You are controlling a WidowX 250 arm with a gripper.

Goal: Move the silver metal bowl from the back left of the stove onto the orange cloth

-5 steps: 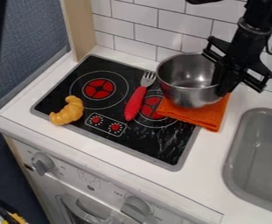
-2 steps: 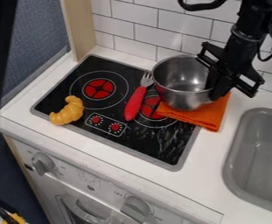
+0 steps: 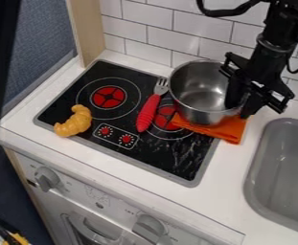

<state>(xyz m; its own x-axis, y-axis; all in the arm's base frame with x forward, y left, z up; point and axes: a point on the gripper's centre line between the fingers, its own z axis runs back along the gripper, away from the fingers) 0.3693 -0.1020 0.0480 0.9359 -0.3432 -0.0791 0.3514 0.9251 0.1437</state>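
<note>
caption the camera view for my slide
Black gripper at the rim of a steel pot over an orange cloth

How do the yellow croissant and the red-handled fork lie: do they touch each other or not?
Apart. The camera view shows a wide strip of black stovetop between the croissant and the red-handled fork.

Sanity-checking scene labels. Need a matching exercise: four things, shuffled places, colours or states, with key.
Things
1. Metal pot
2. Toy fork
3. Toy croissant
4. Cloth

Place, colour or state
A. Red-handled, between the pot and the croissant
B. Orange, partly hidden by the pot
C. Silver, held at its rim by the gripper
D. Golden yellow, at the front left of the stovetop

Pairs: 1-C, 2-A, 3-D, 4-B
</note>
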